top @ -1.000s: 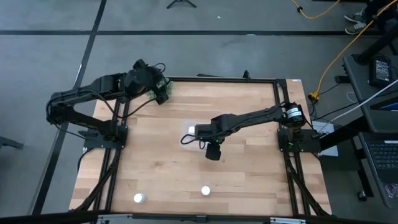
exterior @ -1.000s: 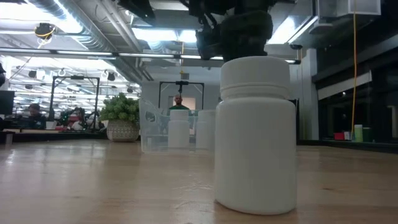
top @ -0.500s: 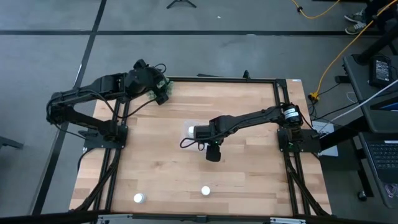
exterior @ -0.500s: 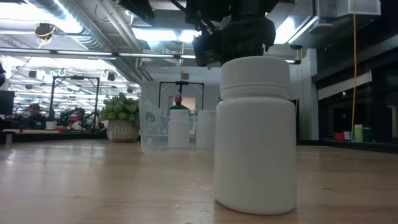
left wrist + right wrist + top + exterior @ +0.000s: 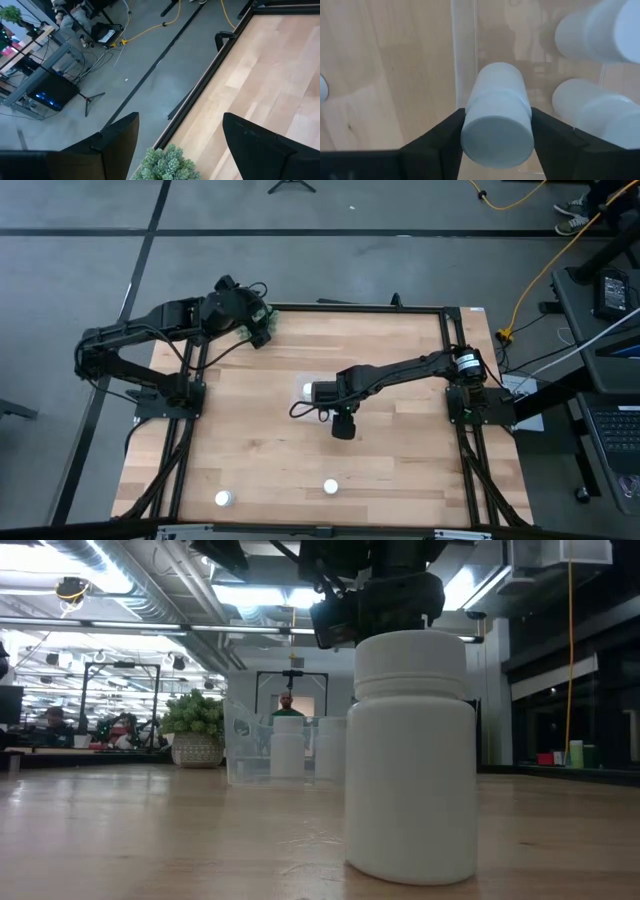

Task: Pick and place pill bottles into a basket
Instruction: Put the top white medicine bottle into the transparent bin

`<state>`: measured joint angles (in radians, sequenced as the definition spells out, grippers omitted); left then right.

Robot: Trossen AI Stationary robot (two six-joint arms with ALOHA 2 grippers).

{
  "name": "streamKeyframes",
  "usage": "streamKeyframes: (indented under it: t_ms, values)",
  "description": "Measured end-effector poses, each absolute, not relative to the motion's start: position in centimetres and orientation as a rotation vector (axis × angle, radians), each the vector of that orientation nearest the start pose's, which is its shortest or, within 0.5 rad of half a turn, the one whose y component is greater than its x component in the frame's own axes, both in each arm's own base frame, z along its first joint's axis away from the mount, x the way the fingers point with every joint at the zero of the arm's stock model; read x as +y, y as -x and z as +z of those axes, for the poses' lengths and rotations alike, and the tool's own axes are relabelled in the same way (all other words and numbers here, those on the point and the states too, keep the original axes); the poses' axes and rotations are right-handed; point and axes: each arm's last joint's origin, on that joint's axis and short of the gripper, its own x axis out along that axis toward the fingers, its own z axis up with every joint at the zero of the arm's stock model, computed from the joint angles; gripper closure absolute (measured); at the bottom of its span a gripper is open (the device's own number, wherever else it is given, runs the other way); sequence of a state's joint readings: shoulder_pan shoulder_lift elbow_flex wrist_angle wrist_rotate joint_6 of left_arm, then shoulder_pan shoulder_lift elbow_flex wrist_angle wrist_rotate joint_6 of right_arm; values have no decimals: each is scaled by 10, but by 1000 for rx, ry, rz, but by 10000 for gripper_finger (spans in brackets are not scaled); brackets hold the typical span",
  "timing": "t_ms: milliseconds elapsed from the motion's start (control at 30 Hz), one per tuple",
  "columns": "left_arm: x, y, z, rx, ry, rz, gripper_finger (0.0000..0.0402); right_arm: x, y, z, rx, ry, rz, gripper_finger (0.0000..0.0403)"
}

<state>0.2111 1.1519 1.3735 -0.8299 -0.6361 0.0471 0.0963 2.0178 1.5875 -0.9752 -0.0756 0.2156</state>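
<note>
My right gripper (image 5: 496, 131) is open around a white pill bottle (image 5: 497, 110) standing in the clear basket (image 5: 298, 408) at the table's middle. Two more bottles (image 5: 592, 35) (image 5: 600, 117) stand inside the basket. Two bottles (image 5: 223, 498) (image 5: 331, 487) stand upright on the table near its near edge; one of them fills the low view (image 5: 410, 760). My left gripper (image 5: 180, 120) is open and empty above the green plant (image 5: 165, 162) at the table's far left corner (image 5: 260, 325). My right gripper has let go of the bottle, its two fingers (image 5: 445, 137) still on opposite sides of its cap end (image 5: 472, 127). The cap's round top faces the wrist camera. The bottle stands inside the basket.
The potted green plant (image 5: 195, 725) stands on the table beyond the basket (image 5: 245, 755). Bare wooden table (image 5: 400, 460) lies between the basket and the two standing bottles. A black frame (image 5: 455, 430) runs along the table's sides.
My right gripper has stayed in place over the basket. My left arm has not moved.
</note>
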Motion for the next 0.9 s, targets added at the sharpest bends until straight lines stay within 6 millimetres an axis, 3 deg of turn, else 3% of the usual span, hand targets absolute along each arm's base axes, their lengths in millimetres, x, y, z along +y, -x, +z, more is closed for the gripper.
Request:
streamKeyframes:
  t_ms: [333, 900]
  values:
    - [61, -205, 405, 629, -168, 808, 121, 40, -396, 199, 1415, -145, 7, 213]
    - [61, -205, 405, 629, -168, 808, 121, 35, -397, 199, 1403, -130, 38, 186]
